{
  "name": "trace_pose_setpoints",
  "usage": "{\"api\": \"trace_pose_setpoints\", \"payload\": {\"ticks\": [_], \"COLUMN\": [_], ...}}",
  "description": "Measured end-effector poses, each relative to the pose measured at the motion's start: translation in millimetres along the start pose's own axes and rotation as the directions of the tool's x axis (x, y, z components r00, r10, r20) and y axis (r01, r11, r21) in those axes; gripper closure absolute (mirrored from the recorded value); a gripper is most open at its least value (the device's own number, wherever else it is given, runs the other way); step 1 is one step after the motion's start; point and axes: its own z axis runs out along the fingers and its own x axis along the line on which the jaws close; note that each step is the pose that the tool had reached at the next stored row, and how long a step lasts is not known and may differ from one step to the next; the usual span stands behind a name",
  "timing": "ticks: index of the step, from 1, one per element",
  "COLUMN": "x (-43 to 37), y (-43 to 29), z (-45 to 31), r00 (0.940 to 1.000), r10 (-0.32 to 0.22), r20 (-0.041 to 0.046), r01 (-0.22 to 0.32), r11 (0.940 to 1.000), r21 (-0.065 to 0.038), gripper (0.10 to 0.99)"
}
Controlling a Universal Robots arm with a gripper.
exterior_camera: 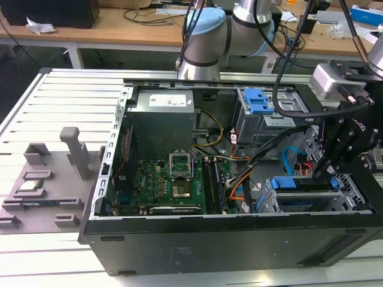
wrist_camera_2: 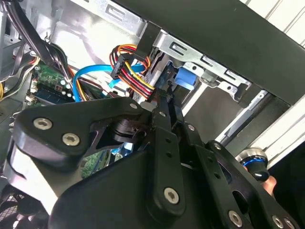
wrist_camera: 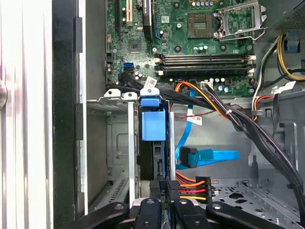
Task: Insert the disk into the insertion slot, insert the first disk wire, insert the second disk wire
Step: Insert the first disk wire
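Observation:
The disk (wrist_camera: 153, 125), in its bright blue caddy, stands edge-on inside the silver insertion slot (wrist_camera: 119, 138) at the case's lower right corner (exterior_camera: 299, 184). My gripper (wrist_camera: 164, 185) is right at the disk's rear end with its dark fingers drawn together on the plug end of the first disk wire. The first disk wire (wrist_camera: 202, 183), red, orange and black with a black plug, runs into the fingertips. The second disk wire (wrist_camera: 209, 155), flat and light blue, lies loose across the case floor beside the slot. Both wires also appear in the second wrist view, first (wrist_camera_2: 121, 64) and second (wrist_camera_2: 88, 74).
The open black case (exterior_camera: 179, 245) holds a green motherboard (exterior_camera: 167, 185), a grey power supply (exterior_camera: 161, 119) and a taller grey bay with blue latches (exterior_camera: 258, 101). A thick black cable bundle (wrist_camera: 248, 124) runs past the slot. A grey fixture (exterior_camera: 36, 179) lies at the exterior view's left.

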Motion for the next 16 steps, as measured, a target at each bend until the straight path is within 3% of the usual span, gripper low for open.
{"api": "trace_pose_setpoints", "payload": {"ticks": [13,16], "x": [-0.8,-0.9], "y": [-1.4,-1.5], "z": [2.8,2.8], "r00": [1.0,1.0], "r10": [0.0,0.002], "r20": [0.0002,0.0049], "r01": [0.0,-0.002], "r11": [1.0,1.0], "r21": [0.0,0.0], "gripper": [0.918,0.918]}}
